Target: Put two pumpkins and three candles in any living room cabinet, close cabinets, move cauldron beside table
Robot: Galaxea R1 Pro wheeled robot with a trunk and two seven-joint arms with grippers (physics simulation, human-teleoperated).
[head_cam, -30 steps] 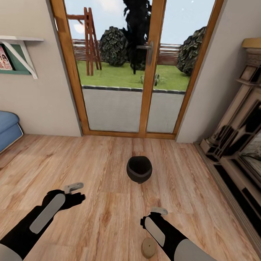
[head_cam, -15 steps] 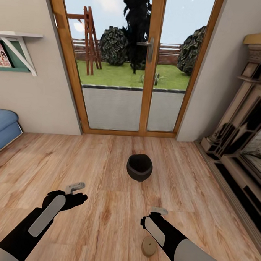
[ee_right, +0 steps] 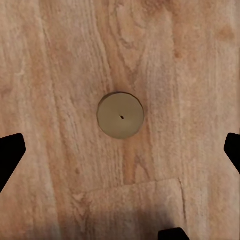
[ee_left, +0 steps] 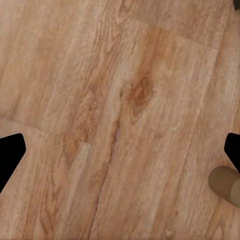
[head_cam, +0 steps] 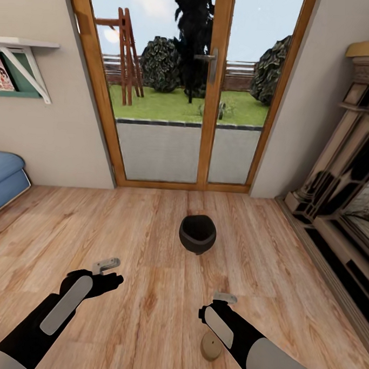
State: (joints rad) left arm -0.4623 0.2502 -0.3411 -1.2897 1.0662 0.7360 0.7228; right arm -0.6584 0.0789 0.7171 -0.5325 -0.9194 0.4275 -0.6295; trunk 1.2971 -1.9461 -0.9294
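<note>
Nearest, a candle (head_cam: 211,349) stands upright on the wood floor (head_cam: 145,312) just beside the right forearm, directly under the right gripper (ee_right: 120,150), whose jaws are spread wide and hold nothing. Likewise the left gripper (ee_left: 120,150) hangs wide open and empty over bare boards. Farther ahead, the black cauldron (head_cam: 197,234) sits on the floor before the glass patio doors (head_cam: 178,92).

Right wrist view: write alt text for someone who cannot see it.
A short off-white candle stands upright on the wooden floor, seen from straight above with a tiny dark wick dot at its centre. The dark fingertips of the open right gripper show at both edges of the picture, spread wide and well clear of the candle.
</note>
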